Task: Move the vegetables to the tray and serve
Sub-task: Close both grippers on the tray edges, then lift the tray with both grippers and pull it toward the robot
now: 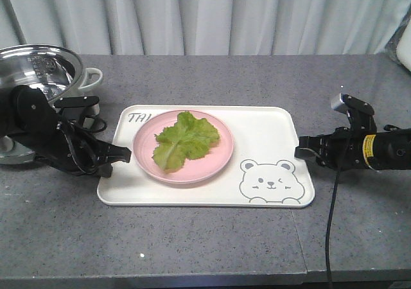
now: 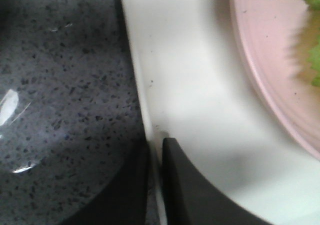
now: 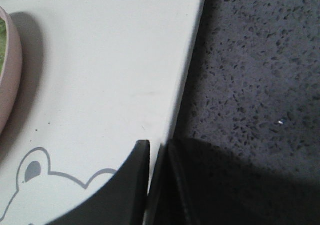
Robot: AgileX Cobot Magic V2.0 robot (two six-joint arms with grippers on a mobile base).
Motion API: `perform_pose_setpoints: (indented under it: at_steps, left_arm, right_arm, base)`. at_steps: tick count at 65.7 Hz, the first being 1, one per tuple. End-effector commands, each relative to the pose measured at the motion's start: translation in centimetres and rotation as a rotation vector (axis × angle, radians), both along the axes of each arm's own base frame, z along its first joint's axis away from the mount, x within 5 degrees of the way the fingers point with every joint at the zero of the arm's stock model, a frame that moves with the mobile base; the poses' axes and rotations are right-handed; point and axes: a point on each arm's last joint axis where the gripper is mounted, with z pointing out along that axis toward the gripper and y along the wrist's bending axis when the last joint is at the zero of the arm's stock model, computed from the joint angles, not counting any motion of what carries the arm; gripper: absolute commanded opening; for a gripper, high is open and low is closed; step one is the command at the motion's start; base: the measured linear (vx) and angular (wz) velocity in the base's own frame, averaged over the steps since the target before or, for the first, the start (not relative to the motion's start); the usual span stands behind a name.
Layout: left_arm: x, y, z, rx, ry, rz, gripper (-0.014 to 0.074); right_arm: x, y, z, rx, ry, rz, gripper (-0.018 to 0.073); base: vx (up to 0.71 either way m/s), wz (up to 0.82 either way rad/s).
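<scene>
The lettuce leaf lies on the pink plate. The plate sits in the left half of the white tray, in the middle of the picture. The tray lies flat on the grey table. The left gripper is nearly closed and pinches the thin rim on the tray's left side. The right gripper is nearly closed too and pinches the rim on the right side, close to the bear drawing. Each one holds only a tiny bit of the edge, so I think the tray could slip out when they lift. If one side goes up faster than the other, the tray would tip. Then the plate could slide, because nothing holds it in place, and the light, loose leaf could fall off. The plate is nearer the left side, so that side may be heavier and sag. If the grippers pull apart, a rim could pop free. The shiny pot at the upper left is near the left gripper and could get bumped.
</scene>
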Motion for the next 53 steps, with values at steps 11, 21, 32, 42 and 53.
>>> perform_pose_setpoints:
  at_steps: [11,21,32,42,53]
  left_arm:
    - [-1.0,-1.6,3.2,-0.142,-0.067,-0.047,-0.0007]
    - [-1.5,-1.6,4.8,-0.164,-0.116,-0.051,-0.0007]
    - [-2.2,-1.4,6.7,-0.174,-0.18,-0.052,-0.0007]
    - [-2.8,-1.2,8.3,-0.185,-0.238,-0.051,-0.0007]
    - [-3.7,-0.9,10.0,-0.196,-0.29,-0.054,-0.0007]
  right_arm:
    - [-0.5,0.3,3.5,-0.022,-0.105,0.029,0.0076]
    - [-0.8,0.4,4.3,-0.01,-0.119,0.022,0.0076]
    - [-1.0,0.4,5.2,-0.005,-0.139,0.018,0.0076]
    - [-1.6,0.5,6.9,-0.006,-0.188,0.016,0.0076]
    - [-2.7,0.6,9.9,-0.009,-0.272,0.012,0.0076]
  base:
    - [0.0,0.0]
    - [0.0,0.0]
    - [0.0,0.0]
    - [0.0,0.0]
    - [0.0,0.0]
